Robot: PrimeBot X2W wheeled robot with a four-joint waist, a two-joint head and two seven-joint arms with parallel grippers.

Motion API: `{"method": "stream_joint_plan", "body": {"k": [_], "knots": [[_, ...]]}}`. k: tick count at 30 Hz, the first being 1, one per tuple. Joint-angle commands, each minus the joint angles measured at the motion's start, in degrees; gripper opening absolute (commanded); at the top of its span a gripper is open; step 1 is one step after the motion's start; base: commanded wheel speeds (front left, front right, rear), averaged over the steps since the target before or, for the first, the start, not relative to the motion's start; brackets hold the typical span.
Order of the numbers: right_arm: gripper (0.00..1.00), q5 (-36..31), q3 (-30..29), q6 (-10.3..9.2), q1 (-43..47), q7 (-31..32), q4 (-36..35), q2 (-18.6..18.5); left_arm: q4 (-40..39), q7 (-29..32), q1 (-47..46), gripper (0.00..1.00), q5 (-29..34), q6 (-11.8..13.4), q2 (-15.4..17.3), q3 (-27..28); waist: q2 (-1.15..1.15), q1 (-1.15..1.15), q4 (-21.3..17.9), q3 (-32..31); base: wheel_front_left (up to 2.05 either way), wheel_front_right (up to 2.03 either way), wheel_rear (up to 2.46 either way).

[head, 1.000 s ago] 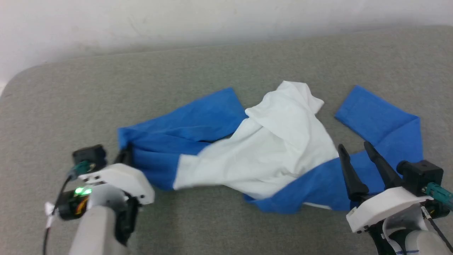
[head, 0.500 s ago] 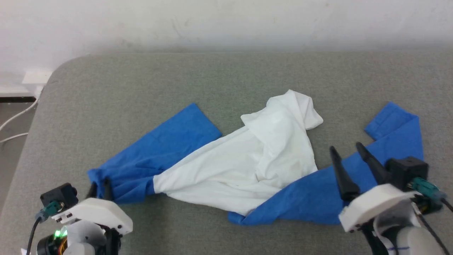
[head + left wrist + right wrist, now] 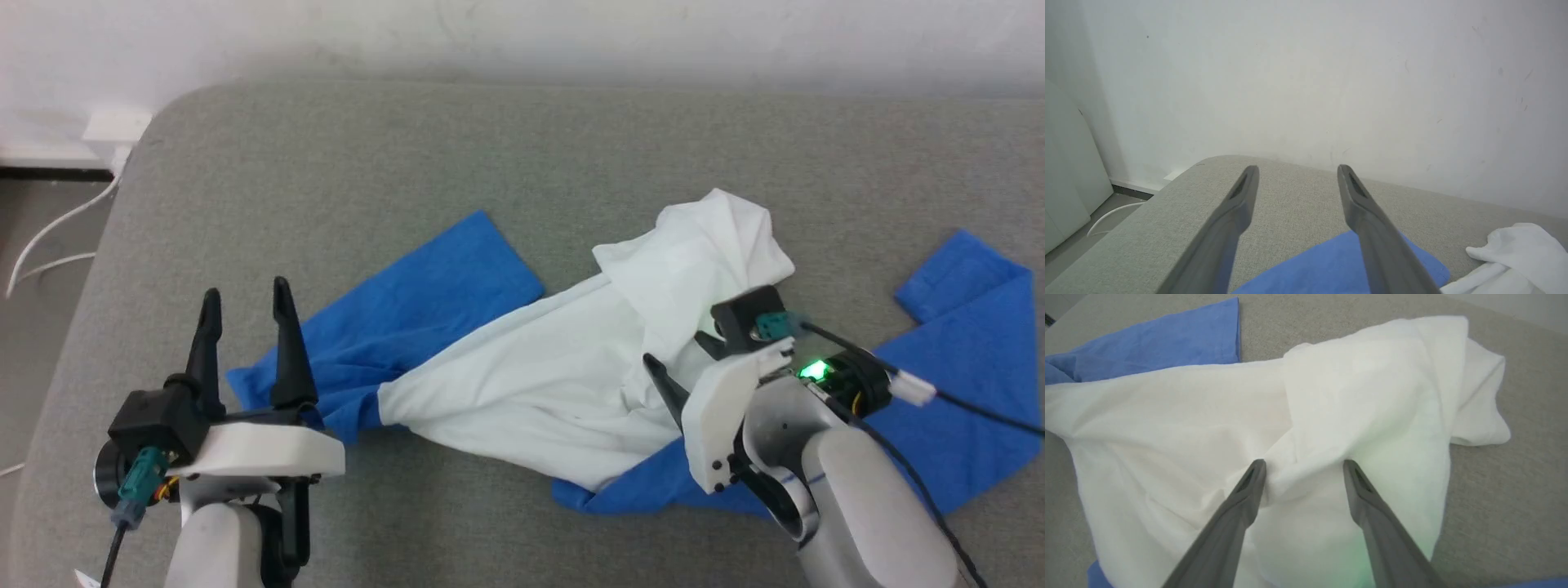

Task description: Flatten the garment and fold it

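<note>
Two grippers, both spread wide. The garment (image 3: 531, 384) lies crumpled across the middle of the grey padded surface (image 3: 408, 163): white body bunched and twisted at centre, one blue sleeve flat out to the robot's left, the other to the right with its end folded over. The left gripper (image 3: 246, 287) is empty, fingers pointing towards the white wall (image 3: 1306, 81), over the near end of the left sleeve. The right gripper (image 3: 1303, 462) angles down onto the white bunch, tips at a raised fold, a cloth ridge between the fingers, not pinched.
</note>
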Motion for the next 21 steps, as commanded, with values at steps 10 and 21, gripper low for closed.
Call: {"method": "stream_joint_plan", "body": {"k": [10,21], "knots": [[0.0,-1.1,-3.0,-0.05,-6.5,2.4,4.0,0.1,0.0,-0.3,0.5,1.0,0.7,-0.1,-0.7,-1.3,0.0,0.0,1.5,0.3,0.0,0.0,0.0],[0.0,-3.6,-10.8,-0.05,-25.9,-1.1,9.1,-6.7,-0.1,-0.3,-2.7,1.0,0.3,-1.3,-0.7,-4.2,0.0,0.0,3.7,4.9,0.0,0.0,0.0]]}}
